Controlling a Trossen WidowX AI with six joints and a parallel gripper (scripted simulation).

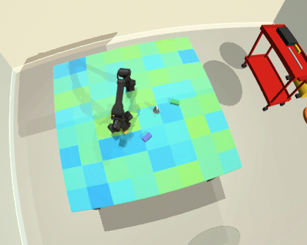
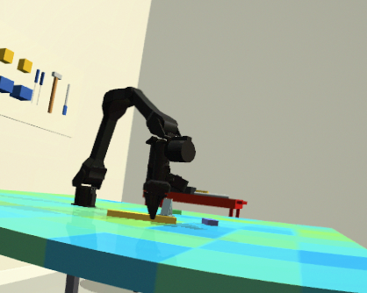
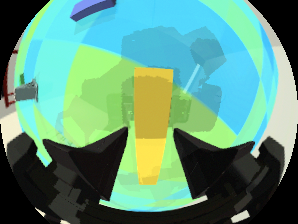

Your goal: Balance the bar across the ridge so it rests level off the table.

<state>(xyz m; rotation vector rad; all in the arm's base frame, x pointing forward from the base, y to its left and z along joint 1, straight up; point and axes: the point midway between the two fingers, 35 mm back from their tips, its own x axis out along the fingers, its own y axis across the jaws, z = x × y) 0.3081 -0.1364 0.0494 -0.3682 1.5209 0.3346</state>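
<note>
The long yellow bar (image 1: 125, 131) (image 2: 120, 213) (image 3: 153, 105) lies flat on the table, mostly hidden under the arm in the top view. The small grey ridge (image 1: 156, 109) (image 2: 167, 207) (image 3: 27, 92) stands on the table, apart from the bar. My gripper (image 2: 153, 217) (image 3: 151, 131) points down low at the bar. It is open, with one finger on each side of the bar. In the wrist view a gap shows between each fingertip and the bar. In the top view the arm hides the fingertips.
A purple block (image 1: 147, 136) (image 2: 210, 222) (image 3: 94, 9) lies near one end of the bar. A green block (image 1: 175, 102) (image 2: 176, 212) lies on the other side of the ridge. A red cart (image 1: 266, 75) (image 2: 204, 199) stands on the floor beyond the table.
</note>
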